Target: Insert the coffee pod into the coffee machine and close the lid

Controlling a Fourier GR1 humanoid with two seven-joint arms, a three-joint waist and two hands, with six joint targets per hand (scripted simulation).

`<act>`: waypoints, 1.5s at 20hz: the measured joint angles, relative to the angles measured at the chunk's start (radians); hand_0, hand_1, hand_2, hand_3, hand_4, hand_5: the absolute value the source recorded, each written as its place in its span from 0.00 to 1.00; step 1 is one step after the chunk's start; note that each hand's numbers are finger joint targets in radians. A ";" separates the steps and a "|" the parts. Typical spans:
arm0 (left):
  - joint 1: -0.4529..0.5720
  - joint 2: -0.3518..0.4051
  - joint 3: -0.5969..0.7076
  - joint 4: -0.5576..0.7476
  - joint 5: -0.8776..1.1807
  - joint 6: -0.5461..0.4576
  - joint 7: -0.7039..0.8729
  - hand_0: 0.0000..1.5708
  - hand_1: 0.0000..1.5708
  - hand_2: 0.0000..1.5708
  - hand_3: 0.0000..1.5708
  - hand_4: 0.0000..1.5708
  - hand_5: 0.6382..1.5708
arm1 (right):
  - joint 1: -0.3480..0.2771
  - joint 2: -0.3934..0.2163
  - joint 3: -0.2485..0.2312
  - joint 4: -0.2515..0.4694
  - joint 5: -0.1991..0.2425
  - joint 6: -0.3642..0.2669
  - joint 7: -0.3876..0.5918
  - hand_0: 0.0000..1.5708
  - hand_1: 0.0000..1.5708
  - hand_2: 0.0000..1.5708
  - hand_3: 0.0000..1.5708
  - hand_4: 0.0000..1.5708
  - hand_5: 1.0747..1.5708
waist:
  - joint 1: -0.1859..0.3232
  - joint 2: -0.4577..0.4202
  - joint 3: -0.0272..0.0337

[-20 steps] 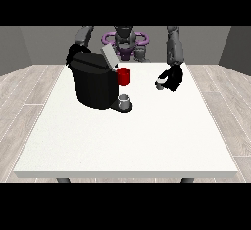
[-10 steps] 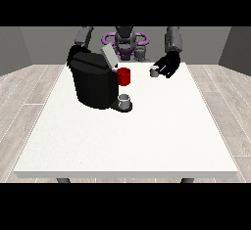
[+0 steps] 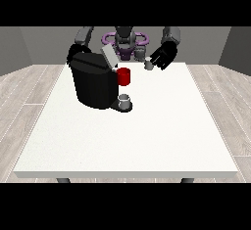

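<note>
Matt black coffee machine (image 3: 93, 84), plastic-looking

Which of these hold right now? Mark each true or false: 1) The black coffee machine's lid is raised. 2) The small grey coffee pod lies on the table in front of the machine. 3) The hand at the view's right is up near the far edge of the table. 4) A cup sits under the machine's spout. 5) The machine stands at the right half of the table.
1) True: the black coffee machine has its grey lid tilted up.
2) False: the small grey coffee pod is at the hand at the view's right, above the white table.
3) True.
4) True: a small grey cup sits there.
5) False: it stands at the left half.
</note>
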 measured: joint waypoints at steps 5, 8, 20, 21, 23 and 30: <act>-0.066 0.027 0.028 -0.001 -0.003 -0.003 0.025 0.79 0.79 0.82 0.79 0.33 1.00 | -0.017 0.000 0.014 -0.022 -0.010 0.004 -0.005 0.00 0.00 0.00 0.00 0.33 1.00 | -0.033 0.026 0.0001; -0.116 0.023 0.049 0.001 0.009 -0.015 0.070 0.77 0.77 0.79 0.76 0.31 1.00 | -0.030 0.001 0.020 -0.023 -0.006 0.003 -0.003 0.00 0.00 0.00 0.00 0.32 1.00 | -0.050 0.034 0.0001; -0.258 0.069 0.083 0.024 -0.002 -0.031 0.111 0.81 0.81 0.83 0.79 0.31 1.00 | -0.098 -0.011 0.028 -0.067 0.021 -0.022 0.020 0.00 0.00 0.00 0.00 0.31 1.00 | -0.115 0.121 0.0002; -0.258 0.069 0.083 0.025 -0.003 -0.031 0.105 0.81 0.81 0.83 0.79 0.31 1.00 | -0.104 -0.018 0.019 -0.067 0.014 -0.018 0.026 0.00 0.00 0.00 0.00 0.29 1.00 | -0.114 0.125 0.0002; -0.259 0.064 0.083 0.029 -0.006 -0.031 0.106 0.83 0.83 0.85 0.79 0.31 1.00 | -0.095 -0.016 0.022 -0.074 0.015 -0.019 0.022 0.00 0.00 0.00 0.00 0.33 1.00 | -0.119 0.122 0.0001; -0.255 0.046 0.082 0.042 -0.017 -0.022 0.106 0.81 0.81 0.83 0.78 0.33 1.00 | -0.082 -0.022 0.004 -0.074 0.008 -0.023 0.018 0.00 0.00 0.00 0.00 0.34 1.00 | -0.122 0.131 0.0000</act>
